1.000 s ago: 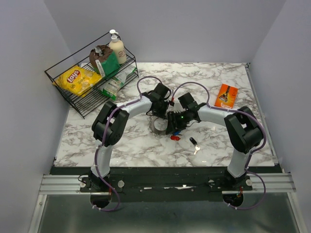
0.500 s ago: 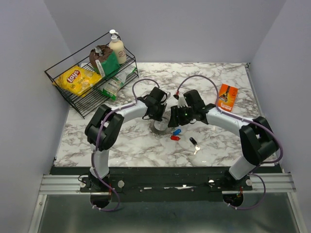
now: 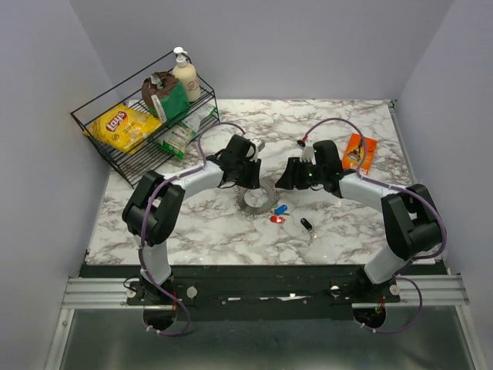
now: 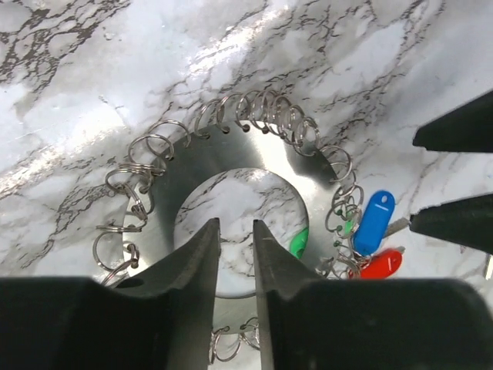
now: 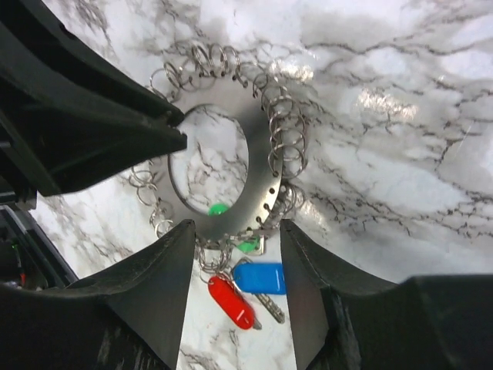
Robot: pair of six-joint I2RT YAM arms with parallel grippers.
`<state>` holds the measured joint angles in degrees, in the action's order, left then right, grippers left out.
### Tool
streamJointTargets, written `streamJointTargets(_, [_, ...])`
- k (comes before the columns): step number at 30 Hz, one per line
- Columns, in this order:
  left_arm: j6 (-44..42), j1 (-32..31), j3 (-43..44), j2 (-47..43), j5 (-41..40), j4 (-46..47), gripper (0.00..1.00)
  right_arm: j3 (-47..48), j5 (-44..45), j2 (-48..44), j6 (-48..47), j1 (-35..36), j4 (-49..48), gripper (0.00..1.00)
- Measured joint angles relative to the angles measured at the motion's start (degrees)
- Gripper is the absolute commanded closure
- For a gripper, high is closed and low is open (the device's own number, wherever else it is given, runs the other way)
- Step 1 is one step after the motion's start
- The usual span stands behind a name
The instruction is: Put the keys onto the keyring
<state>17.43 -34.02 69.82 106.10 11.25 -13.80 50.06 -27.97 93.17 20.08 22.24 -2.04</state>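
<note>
Counter (image 3: 192,231): white marble with grey veins, carrying everything below.
Black key (image 3: 306,225): nearest my bases, alone on the counter and apart from the ring. Only the top view shows it clearly.
Red key (image 5: 229,302) and blue key (image 5: 258,277): side by side at the ring's near-right rim. From above they are two coloured specks. My wrist views show them up against the wire loops there, but I cannot tell whether either is threaded on.
Keyring (image 4: 239,166): flat on the counter between my two claws. From above the rim looks toothed. Close up, the teeth are small split rings (image 4: 266,116) hung round a flat grey plate with an open centre.
Green tabs (image 5: 219,209): at the plate's inner edge, seen clearly only from the wrists.
Left claw (image 4: 236,243): over the ring's inner edge, fingers parted by a narrow gap with nothing in it, so released.
Right claw (image 5: 236,227): to the right of the ring, fingers spread wide and gripping nothing.
Orange packet (image 3: 359,153): beyond my right arm, top view only.
Wire rack (image 3: 146,158): far left corner, holding a yellow chips bag (image 3: 123,125) and a pump bottle (image 3: 185,75), top view only.
</note>
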Motion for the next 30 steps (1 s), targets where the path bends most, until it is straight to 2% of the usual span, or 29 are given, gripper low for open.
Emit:
streamJointTargets(12, [9.2,2.4,-3.3,-0.1,17.9,14.2,0.51,2.1,-2.2,5.8,2.9,-1.1,-4.3,0.5])
streamJointTargets(15, [10.2,2.4,-2.0,1.0,18.9,15.1,0.54,2.4,-2.2,6.4,3.7,-1.9,-4.5,0.54])
streamJointTargets(23, [11.0,2.4,0.6,4.7,18.9,14.5,0.59,4.8,-2.2,9.1,5.5,-3.3,-5.4,0.55])
streamJointTargets(30, [11.3,2.4,0.9,6.6,18.9,14.3,0.59,6.0,-2.1,11.8,5.5,-3.3,-5.1,0.61])
